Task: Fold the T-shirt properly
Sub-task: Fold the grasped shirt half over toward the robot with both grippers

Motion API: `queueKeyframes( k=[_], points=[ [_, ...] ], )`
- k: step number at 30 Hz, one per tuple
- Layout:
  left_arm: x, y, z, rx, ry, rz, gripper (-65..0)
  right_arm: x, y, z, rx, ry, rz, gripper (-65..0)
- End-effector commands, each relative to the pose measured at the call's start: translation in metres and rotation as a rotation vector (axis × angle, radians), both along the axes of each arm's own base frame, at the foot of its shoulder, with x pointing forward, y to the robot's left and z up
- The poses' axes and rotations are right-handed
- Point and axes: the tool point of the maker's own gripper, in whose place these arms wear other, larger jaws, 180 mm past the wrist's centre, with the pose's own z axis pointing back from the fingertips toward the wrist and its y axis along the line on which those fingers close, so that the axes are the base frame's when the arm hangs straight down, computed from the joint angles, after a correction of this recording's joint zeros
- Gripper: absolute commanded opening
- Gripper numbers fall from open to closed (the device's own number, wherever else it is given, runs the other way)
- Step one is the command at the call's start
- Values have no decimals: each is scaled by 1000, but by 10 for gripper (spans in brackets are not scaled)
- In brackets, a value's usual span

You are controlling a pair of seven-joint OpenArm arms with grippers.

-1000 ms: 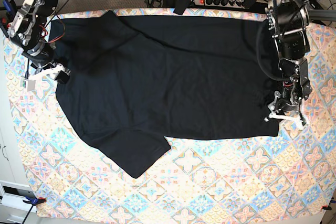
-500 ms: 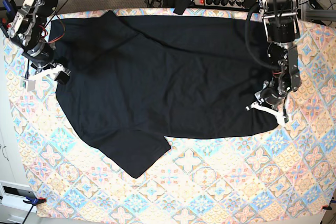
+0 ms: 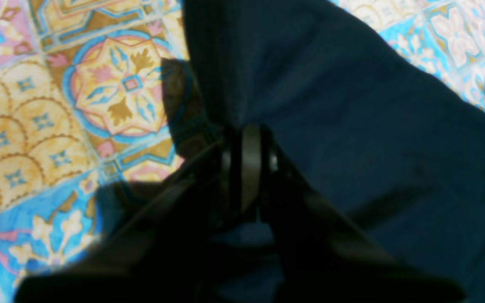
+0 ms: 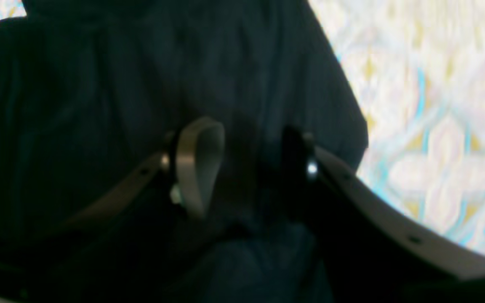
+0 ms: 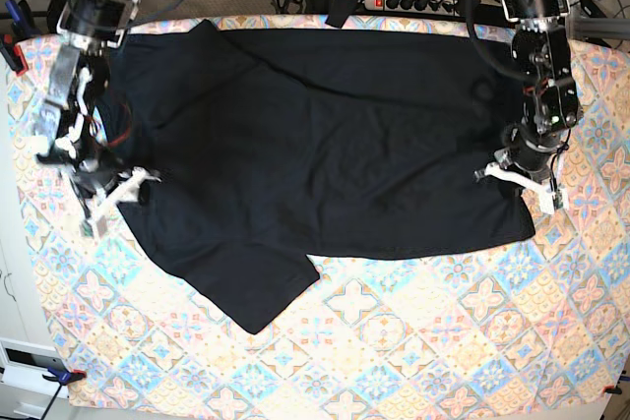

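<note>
Base view showed the black T-shirt [image 5: 315, 145] spread flat on the patterned bench [image 5: 413, 361]. Left gripper [image 5: 520, 176] jaws were clamped on its hem; right gripper [image 5: 113, 194] jaws stood apart over the collar end. A thin pinch might slip when lifted.

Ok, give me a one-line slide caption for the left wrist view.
Left gripper shut on a raised fold of the black T-shirt above the patterned tablecloth.

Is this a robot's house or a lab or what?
Probably a lab or workshop: two robot arms work over a black T-shirt on a patterned tablecloth, and a power strip with tangled cables lies beside the table.
</note>
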Motion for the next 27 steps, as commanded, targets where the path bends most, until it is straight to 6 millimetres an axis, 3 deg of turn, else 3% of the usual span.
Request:
queueKeyframes(
  k=[1,13,19,27],
  points=[
    [7,1,21,24,-64,-16,-650,15,-8,13,-36,-41,18,-379],
    [-28,-18,41,65,-93,-81,-650,84,-9,-10,-61,-52,121,-381],
    [-40,-28,42,53,-92,-90,-650,101,-9,-27,-44,-46,118,-381],
    [-54,-32,40,56,-72,-102,-650,123,-12,-34,-29,-87,95,-381]
  ],
)
